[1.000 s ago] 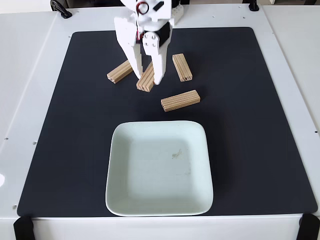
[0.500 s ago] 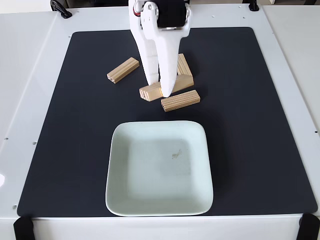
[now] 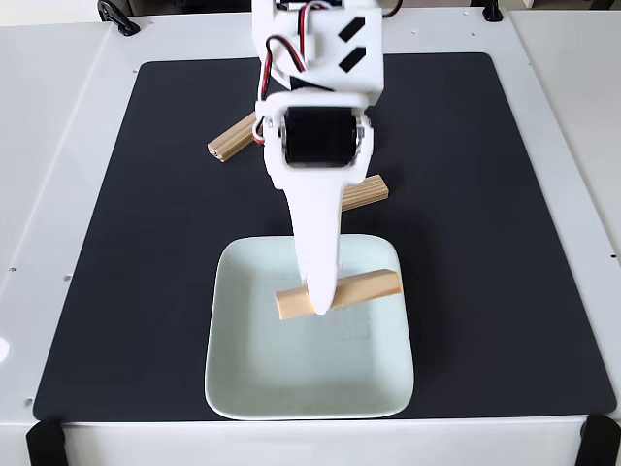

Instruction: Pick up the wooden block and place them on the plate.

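In the fixed view, the white gripper (image 3: 320, 303) is closed on a wooden block (image 3: 339, 293), holding it crosswise over the upper half of the plate (image 3: 243, 379). The block is tilted, right end higher. The plate sits on a black mat (image 3: 116, 252) on a white table (image 3: 49, 126). A second block (image 3: 230, 139) lies upper left of the arm; a third block (image 3: 371, 190) shows just beside its right.
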Robot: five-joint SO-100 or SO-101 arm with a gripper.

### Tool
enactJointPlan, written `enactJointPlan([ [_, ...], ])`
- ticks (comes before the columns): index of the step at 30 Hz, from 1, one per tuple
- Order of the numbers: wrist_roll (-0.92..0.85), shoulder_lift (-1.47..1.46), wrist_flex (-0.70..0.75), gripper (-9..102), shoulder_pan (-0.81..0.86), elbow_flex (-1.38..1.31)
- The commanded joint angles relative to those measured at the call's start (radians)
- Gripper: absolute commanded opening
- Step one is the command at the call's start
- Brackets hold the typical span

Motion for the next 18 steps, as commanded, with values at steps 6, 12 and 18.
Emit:
enactJointPlan([
  [6,0.015,-0.12,-0.02,0,0.018,-0.08],
  [12,0.026,-0.149,0.032,-1,0.028,-0.091],
  [18,0.055,-0.153,0.049,-1,0.034,-0.138],
])
